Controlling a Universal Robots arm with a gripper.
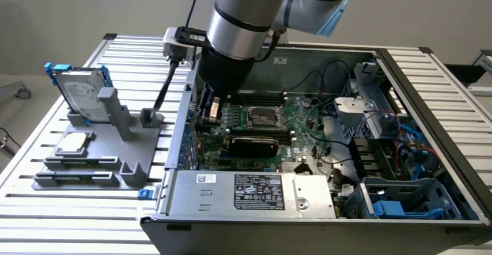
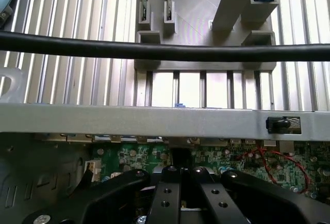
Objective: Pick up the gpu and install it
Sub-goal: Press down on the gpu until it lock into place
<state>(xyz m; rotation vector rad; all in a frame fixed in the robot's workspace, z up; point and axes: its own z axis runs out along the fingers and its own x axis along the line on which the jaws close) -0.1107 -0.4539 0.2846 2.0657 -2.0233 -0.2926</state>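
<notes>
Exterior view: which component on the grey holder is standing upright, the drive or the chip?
The silver hard drive in its blue frame stands on edge in the holder. The square processor chip lies flat on it.

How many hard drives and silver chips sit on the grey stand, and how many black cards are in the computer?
hard drive: 1
processor chip: 1
gpu: 1
Total: 3
</notes>
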